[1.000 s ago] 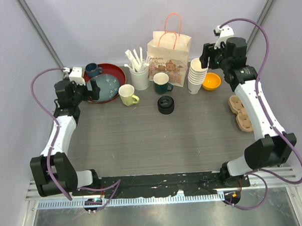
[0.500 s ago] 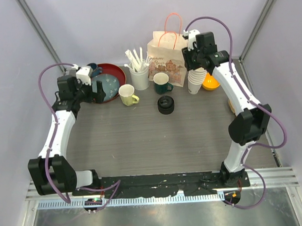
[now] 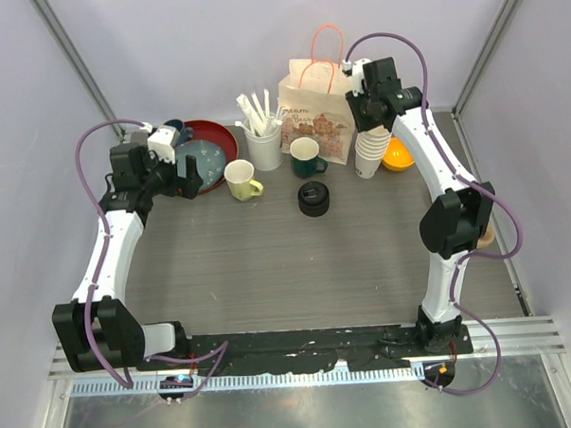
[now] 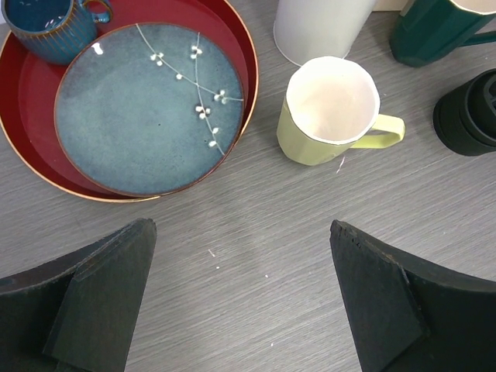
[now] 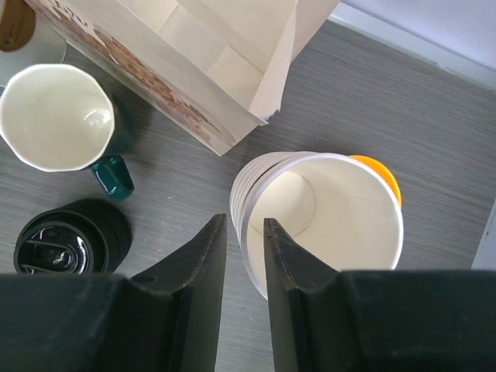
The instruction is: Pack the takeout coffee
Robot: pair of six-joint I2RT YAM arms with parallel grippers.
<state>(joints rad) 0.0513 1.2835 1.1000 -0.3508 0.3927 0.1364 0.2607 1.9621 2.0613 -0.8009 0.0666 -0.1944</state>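
Right end effector: fingers drawn close together either side of the near rim of the stack of lidless paper cups, at 1 o'clock on the bench; whether the rim is pinched cannot be told. Left end effector: jaws wide apart, holding nothing, hanging over bare bench at 10 o'clock. Takeout coffee cup, lidded: none in view; only a stack of black lids, ridged plastic, just past centre toward 12 o'clock. Hazards, judged: thin rolled paper rim may crumple under pinch; nested cups may lift together; the stack may topple onto the orange bowl just right of it. Paper bag: creased printed kraft, mouth open, at 12 o'clock. Green mug: glazed, cream inside. Bench: grey, wood-grained, matte.
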